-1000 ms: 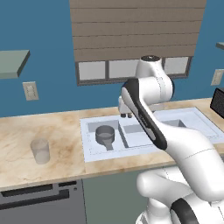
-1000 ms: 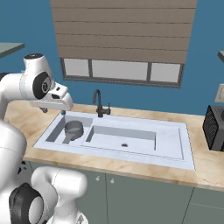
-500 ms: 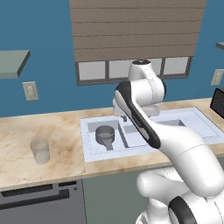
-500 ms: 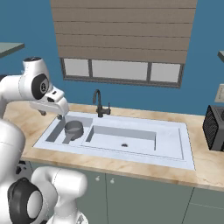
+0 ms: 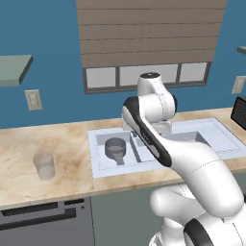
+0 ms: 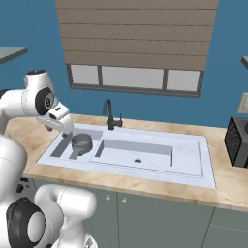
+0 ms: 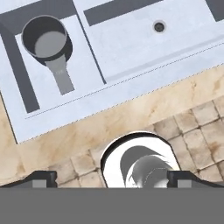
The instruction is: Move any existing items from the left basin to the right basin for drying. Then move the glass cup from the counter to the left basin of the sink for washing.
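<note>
Two base cameras look forward and down at the sink [image 5: 158, 153] [image 6: 131, 152] from behind the arm, one left, one right, sharing it. The hand camera looks straight down over the sink's [image 7: 109, 83] front rim, closer in.

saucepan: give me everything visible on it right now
The saucepan is small, round and dark grey, metal by its look, with a lighter grey floor inside and nothing in it. It sits upright in the left basin, nearly as wide as the recess. Its short flat handle points toward the counter's front edge. Nothing grips it.
</note>
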Robot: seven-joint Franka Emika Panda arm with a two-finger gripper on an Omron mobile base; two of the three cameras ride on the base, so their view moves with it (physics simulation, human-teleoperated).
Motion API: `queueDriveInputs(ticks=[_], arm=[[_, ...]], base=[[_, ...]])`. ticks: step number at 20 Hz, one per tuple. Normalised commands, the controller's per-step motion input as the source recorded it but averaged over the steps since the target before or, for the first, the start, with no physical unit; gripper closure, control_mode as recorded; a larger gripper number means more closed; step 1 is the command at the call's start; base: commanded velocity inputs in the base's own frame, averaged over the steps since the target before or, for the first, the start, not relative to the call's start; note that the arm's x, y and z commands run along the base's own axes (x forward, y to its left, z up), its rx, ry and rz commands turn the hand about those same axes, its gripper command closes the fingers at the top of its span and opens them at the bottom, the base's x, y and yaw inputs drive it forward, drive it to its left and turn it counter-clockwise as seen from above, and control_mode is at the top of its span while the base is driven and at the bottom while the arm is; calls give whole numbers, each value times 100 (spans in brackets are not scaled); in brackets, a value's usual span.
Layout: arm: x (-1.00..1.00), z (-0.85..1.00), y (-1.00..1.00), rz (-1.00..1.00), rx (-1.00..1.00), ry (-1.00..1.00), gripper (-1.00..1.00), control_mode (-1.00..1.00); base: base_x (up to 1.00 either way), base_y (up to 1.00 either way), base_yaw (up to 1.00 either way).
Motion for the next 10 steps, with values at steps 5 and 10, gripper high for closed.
queueDriveInputs(ticks=[5,10], arm=[[37,-14,2,-12,6,0,-100,-100],[36,-7,0,-7,6,0,-100,-100]], base=[[0,0,0],[0,0,0]])
